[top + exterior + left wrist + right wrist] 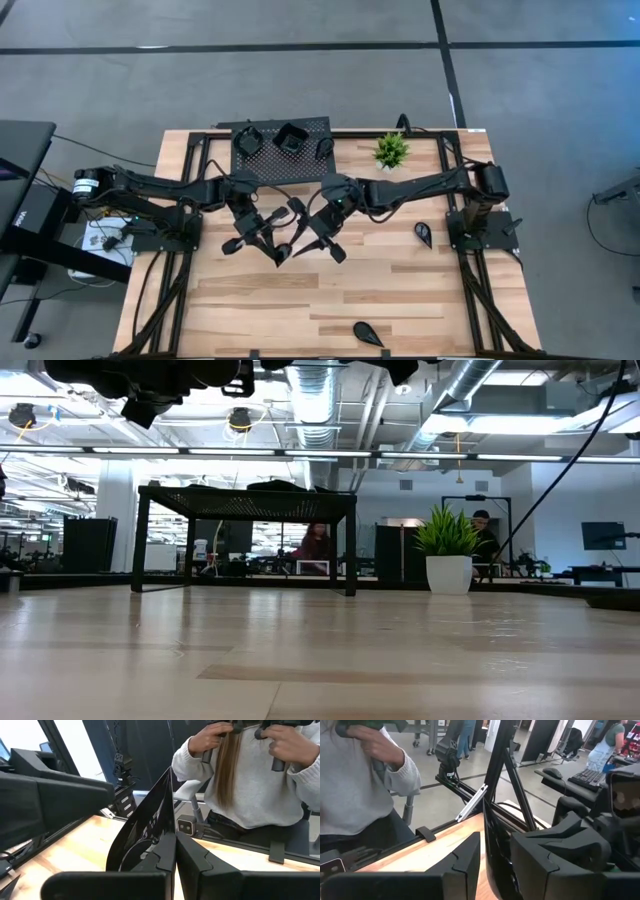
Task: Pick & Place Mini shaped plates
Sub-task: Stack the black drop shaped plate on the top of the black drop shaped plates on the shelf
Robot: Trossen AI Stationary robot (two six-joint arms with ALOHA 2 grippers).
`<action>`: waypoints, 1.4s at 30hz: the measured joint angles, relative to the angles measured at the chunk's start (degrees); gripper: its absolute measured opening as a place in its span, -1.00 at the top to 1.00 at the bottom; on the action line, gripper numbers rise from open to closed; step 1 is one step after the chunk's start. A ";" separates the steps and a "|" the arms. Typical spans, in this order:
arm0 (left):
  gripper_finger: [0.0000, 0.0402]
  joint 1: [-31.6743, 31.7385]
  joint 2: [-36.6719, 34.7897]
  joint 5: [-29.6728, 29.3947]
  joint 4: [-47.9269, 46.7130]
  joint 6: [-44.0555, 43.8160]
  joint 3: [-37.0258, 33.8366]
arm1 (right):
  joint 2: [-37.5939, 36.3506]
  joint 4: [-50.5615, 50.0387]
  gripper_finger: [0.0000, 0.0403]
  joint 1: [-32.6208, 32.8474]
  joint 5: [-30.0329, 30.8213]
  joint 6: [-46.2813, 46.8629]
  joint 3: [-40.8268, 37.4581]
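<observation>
Both arms meet over the middle of the table, well above it, with their fingers aimed at the near edge. My left gripper [258, 243] is shut on a glossy black mini plate [150, 815] that stands on edge. My right gripper [320, 245] has the same black mini plate [488, 825] edge-on between its fingers. More mini plates [290, 138] rest on the black perforated stand [270, 165]. Two teardrop plates [424, 233] [368, 332] lie flat on the table. My left gripper pinches the plate's lower rim [170, 837] between its two fingers. The fingers come nearly level from the far side. The plate is lifted clear and stands on edge, its pointed end [169, 772] up. My right gripper has the plate's thin edge [487, 845] between its fingers, against one finger [530, 855]. A sliver of table shows beside the other finger. This plate is clear of the table.
A small green potted plant [391, 150] stands at the far right beside the stand. A person in a grey sweater [250, 785] sits beyond the near edge, hands on handles. The wooden tabletop [300, 300] spreads in front of the grippers.
</observation>
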 joint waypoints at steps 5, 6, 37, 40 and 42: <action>0.95 0.00 0.00 -2.34 0.00 -0.13 0.00 | 0.00 -0.24 0.49 0.09 0.11 -0.05 0.00; 0.95 0.00 0.00 -2.64 0.00 -0.20 0.00 | 0.00 -0.22 0.49 0.07 0.11 -0.07 0.00; 0.95 -0.17 -1.59 -9.89 0.91 -1.82 -0.06 | -2.75 -5.42 0.49 4.92 11.18 -10.38 -0.11; 0.95 -0.24 -1.40 -10.38 0.98 -2.05 -0.07 | -2.12 -4.96 0.49 4.57 11.95 -11.43 0.02; 0.95 -0.19 -1.33 -10.43 0.77 -2.01 -0.11 | -1.97 -5.38 0.49 4.57 12.08 -11.54 0.00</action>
